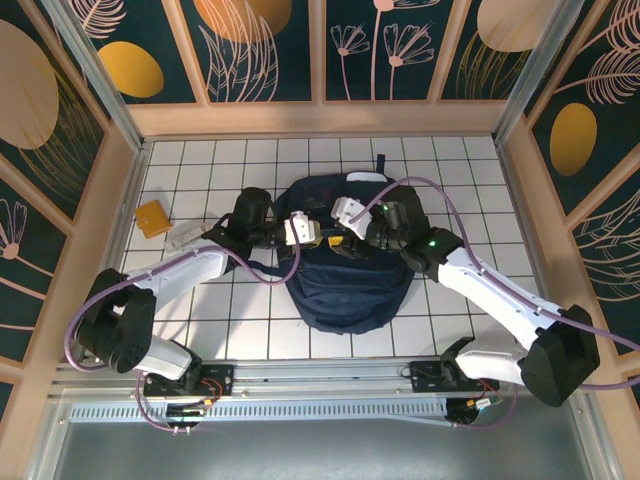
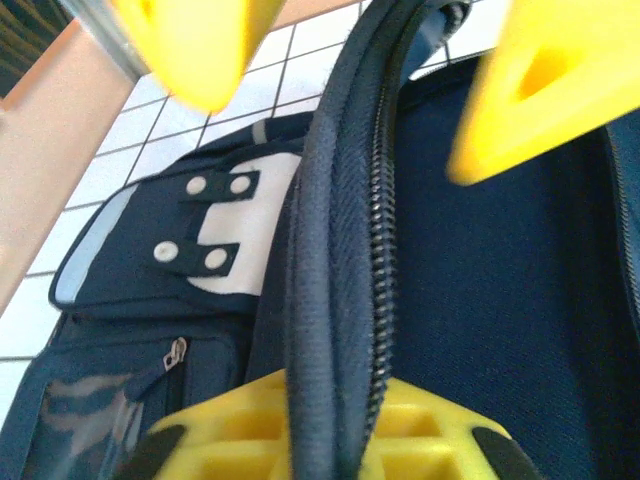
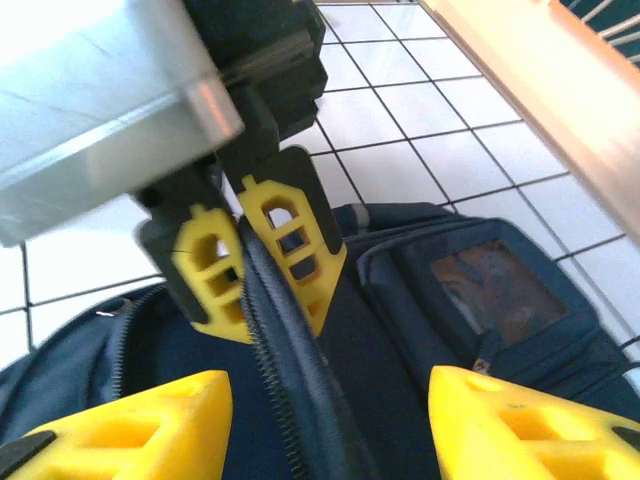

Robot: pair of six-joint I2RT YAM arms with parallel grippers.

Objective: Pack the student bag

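The student bag (image 1: 345, 290), a large navy-blue fabric backpack, lies mid-table on the white tiled tabletop (image 1: 230, 320), with bare tiles on your near side and on both flanks. At its opening, your left gripper (image 3: 268, 320) pinches the zipper rim tight. The right gripper (image 3: 328, 385) straddles that rim, jaws apart, gripping nothing. Farther left, a small flat orange packet (image 1: 152, 217) sits beside the wooden wall (image 1: 120, 190).
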